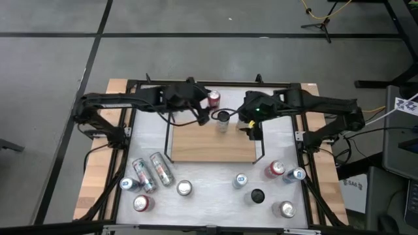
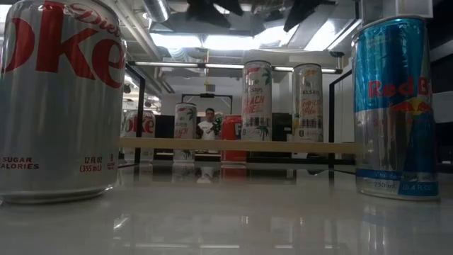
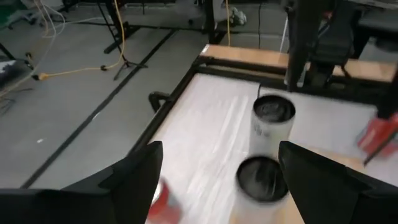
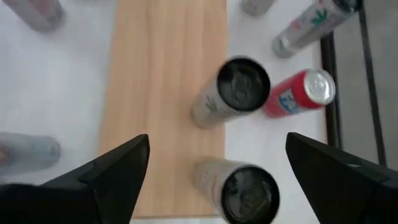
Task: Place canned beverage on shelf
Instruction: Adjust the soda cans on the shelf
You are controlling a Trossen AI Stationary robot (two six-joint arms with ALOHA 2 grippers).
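Diet Coke can looms closest at table height; shelf sits mid-table.

You have two tall black-topped cans standing at the shelf's far edge. Both the left gripper and right gripper hang above, fingers apart, holding nothing. Expect rigid, slick, dentable metal; grip mid-body, squarely.

A white tabletop carries a light-brown wooden shelf at its middle, two tall slim cans standing at the shelf's far edge. Loose cans stand and lie across the table's near half.
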